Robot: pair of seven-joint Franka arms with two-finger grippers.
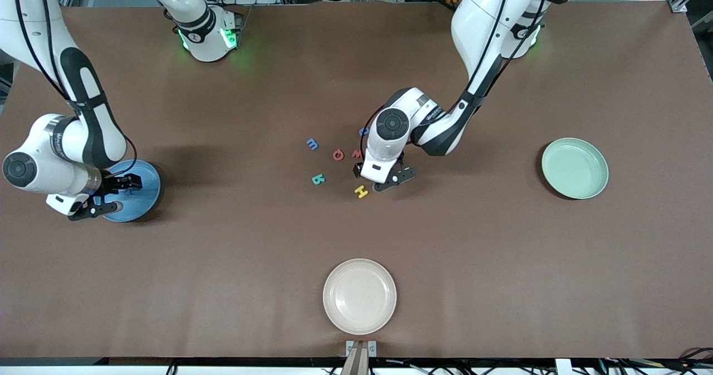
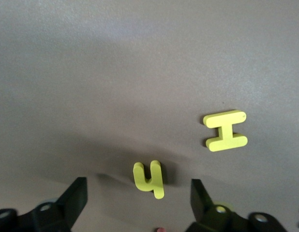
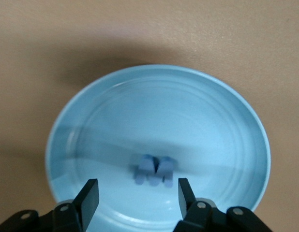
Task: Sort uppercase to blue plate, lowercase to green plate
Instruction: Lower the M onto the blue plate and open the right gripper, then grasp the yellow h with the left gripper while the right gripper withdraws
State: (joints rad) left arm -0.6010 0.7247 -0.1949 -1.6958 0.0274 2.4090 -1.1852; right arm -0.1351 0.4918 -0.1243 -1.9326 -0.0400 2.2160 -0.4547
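Observation:
My right gripper (image 1: 108, 196) hangs open over the blue plate (image 1: 150, 181). In the right wrist view a blue capital letter (image 3: 154, 170) lies loose in the blue plate (image 3: 222, 125), off the tips of the open gripper (image 3: 137, 198). My left gripper (image 1: 388, 181) stands open low over the letter cluster. The yellow h (image 2: 149, 179) lies on the table between its spread fingers (image 2: 139, 198), untouched. The yellow H (image 2: 225, 130) (image 1: 361, 191) lies beside it. The blue m (image 1: 312, 144), red Q (image 1: 338, 154), red w (image 1: 356, 154) and teal B (image 1: 318, 179) lie close by. The green plate (image 1: 575, 167) sits toward the left arm's end.
A cream-white plate (image 1: 359, 296) sits near the table edge closest to the front camera. A blue letter (image 1: 364, 131) peeks out from under the left arm's wrist.

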